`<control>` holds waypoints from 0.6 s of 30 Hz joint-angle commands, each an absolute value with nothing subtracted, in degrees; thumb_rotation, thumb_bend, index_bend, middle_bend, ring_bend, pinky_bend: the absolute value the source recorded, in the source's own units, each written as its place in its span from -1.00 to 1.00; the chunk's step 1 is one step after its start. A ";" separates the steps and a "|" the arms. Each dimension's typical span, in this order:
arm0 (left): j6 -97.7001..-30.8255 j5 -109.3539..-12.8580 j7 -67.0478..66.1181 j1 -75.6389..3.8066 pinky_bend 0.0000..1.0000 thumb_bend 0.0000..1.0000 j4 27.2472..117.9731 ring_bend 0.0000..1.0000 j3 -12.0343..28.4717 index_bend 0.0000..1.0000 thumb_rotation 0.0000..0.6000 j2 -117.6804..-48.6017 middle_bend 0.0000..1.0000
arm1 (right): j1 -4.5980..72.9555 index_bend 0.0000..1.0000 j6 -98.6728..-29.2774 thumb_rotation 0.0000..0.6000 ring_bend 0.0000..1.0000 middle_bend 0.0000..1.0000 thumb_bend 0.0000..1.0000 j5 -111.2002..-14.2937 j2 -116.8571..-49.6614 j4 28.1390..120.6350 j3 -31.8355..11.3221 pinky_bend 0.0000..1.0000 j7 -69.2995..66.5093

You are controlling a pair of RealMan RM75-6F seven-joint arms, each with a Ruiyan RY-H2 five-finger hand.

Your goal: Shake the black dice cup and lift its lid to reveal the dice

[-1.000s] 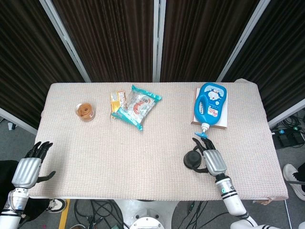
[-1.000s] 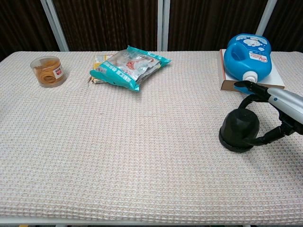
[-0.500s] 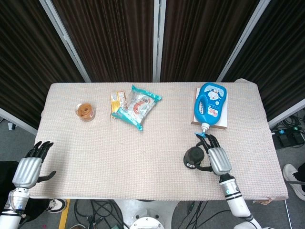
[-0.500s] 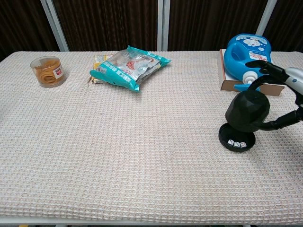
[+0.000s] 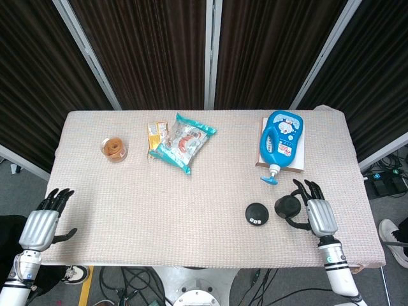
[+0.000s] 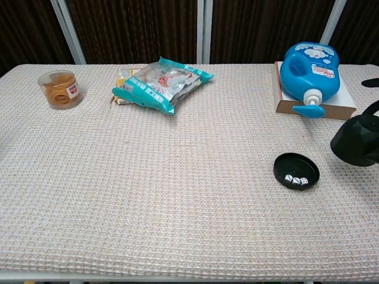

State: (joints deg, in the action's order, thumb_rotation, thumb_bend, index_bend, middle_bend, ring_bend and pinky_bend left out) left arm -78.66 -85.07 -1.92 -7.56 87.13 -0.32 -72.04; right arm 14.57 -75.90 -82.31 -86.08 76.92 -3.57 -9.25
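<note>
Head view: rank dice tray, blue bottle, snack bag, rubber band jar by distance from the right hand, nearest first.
From the right hand, which holds the lid:
1. Dice tray, just left of the hand.
2. Blue bottle, behind it on the box.
3. Snack bag, far side, centre-left.
4. Rubber band jar, far left.

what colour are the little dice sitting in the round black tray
White with dark pips; the small dice in the round black tray show best in the chest view.

Silver-backed hand (image 5: 320,217), black fingers (image 5: 310,187)
</note>
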 commanded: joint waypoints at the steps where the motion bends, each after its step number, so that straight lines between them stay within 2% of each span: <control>1: -78.64 -85.10 -2.24 -7.60 -0.62 -0.65 87.31 -1.00 -0.34 -0.82 1.00 -71.99 -0.85 | 14.69 -0.86 -74.69 1.00 -0.92 -0.17 -0.75 -82.26 -86.30 74.78 -3.31 -1.00 -10.10; 3: -78.65 -85.06 -2.47 -7.60 -0.62 -0.65 87.48 -1.00 -0.33 -0.82 1.00 -71.92 -0.85 | 15.10 -0.94 -73.50 1.00 -0.97 -0.34 -0.82 -82.66 -86.14 74.00 -2.87 -1.00 -10.73; 4: -78.65 -84.98 -2.60 -7.59 -0.62 -0.65 87.58 -1.00 -0.31 -0.82 1.00 -71.87 -0.85 | 15.38 -0.98 -72.79 1.00 -1.00 -0.50 -0.89 -83.07 -85.89 73.72 -2.54 -1.00 -11.12; 8: -78.65 -84.83 -2.78 -7.60 -0.62 -0.65 87.75 -1.00 -0.24 -0.82 1.00 -71.74 -0.85 | 15.90 -1.00 -72.00 1.00 -1.00 -0.87 -1.00 -84.28 -85.06 73.64 -2.00 -1.00 -12.12; 11: -78.67 -84.86 -2.79 -7.63 -0.62 -0.65 87.82 -1.00 -0.22 -0.82 1.00 -71.74 -0.85 | 15.88 -1.00 -72.90 1.00 -1.00 -0.98 -1.00 -84.98 -84.38 74.16 -2.18 -1.00 -11.97; 18: -79.03 -84.92 -2.95 -7.70 -0.62 -0.65 88.27 -1.00 0.05 -0.82 1.00 -71.39 -0.85 | 14.74 -1.00 -79.75 1.00 -1.00 -1.00 -1.00 -88.37 -81.37 78.17 -3.50 -1.00 -13.97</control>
State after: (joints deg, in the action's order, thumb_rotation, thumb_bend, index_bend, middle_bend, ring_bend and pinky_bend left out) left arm -79.01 -84.93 -2.93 -7.69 88.23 0.02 -71.42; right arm 15.24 -77.64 -86.92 -82.60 76.68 -3.06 -13.11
